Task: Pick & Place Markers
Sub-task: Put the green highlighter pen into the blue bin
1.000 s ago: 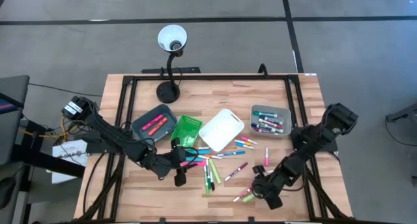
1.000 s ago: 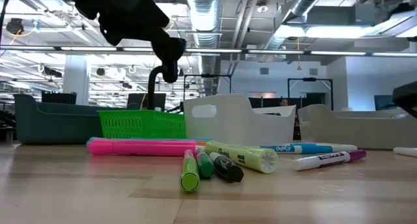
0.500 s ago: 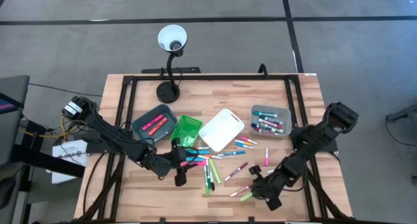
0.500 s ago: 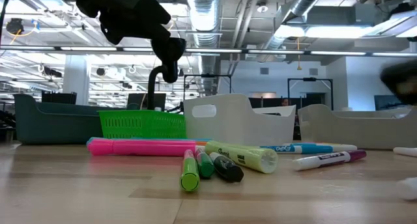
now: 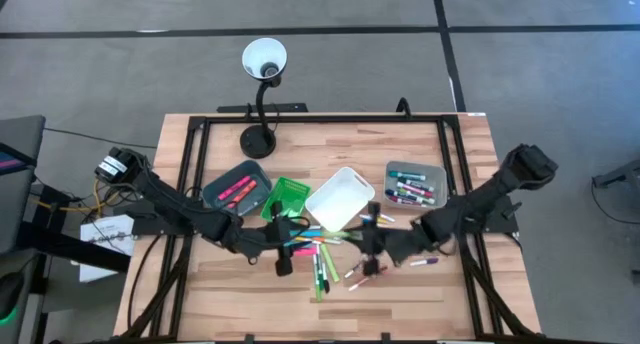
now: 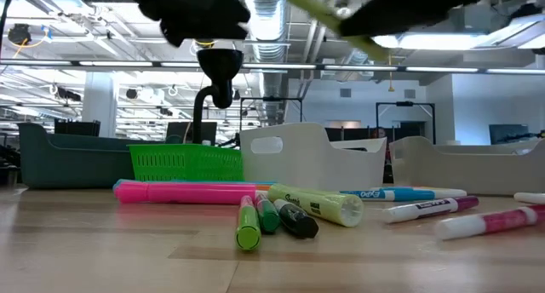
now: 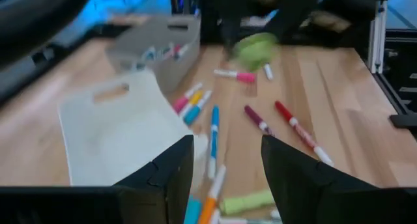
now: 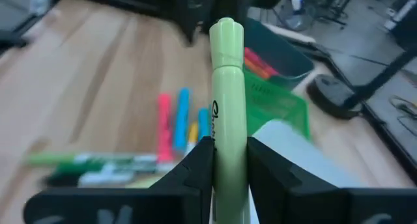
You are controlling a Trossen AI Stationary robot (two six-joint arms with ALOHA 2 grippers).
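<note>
Pink, green, blue, orange and purple markers (image 5: pixel 322 252) lie scattered on the table's middle. My right gripper (image 5: pixel 372 241) hovers above them, shut on a light green highlighter (image 8: pixel 227 87), which also shows high up in the low view (image 6: pixel 328 12). My left gripper (image 5: pixel 284 251) is open and empty above the left part of the pile. Its fingers frame a blue marker (image 7: pixel 214 136) in the left wrist view, where the held highlighter (image 7: pixel 255 48) appears farther off. My right gripper pinches the light green highlighter by its barrel (image 8: pixel 227 146) between the two fingers (image 8: pixel 199 165). The highlighter lies along the fingers, and its rounded end (image 8: pixel 226 28) sticks out well past the tips. It is lifted clear of the table and tilted in the low view.
Along the far side of the pile stand a dark bin (image 5: pixel 238 190) with pink markers, a green basket (image 5: pixel 287 197), a white bin (image 5: pixel 340 197) and a grey bin (image 5: pixel 415 184) full of markers. A desk lamp (image 5: pixel 262 64) stands at the far edge. Bare wood lies near.
My right gripper took the light green highlighter from the table's near right part, rose, and swung left and farther toward the middle of the table. A pink-and-white marker slid into the low view's right. My left gripper shifted slightly to the right.
</note>
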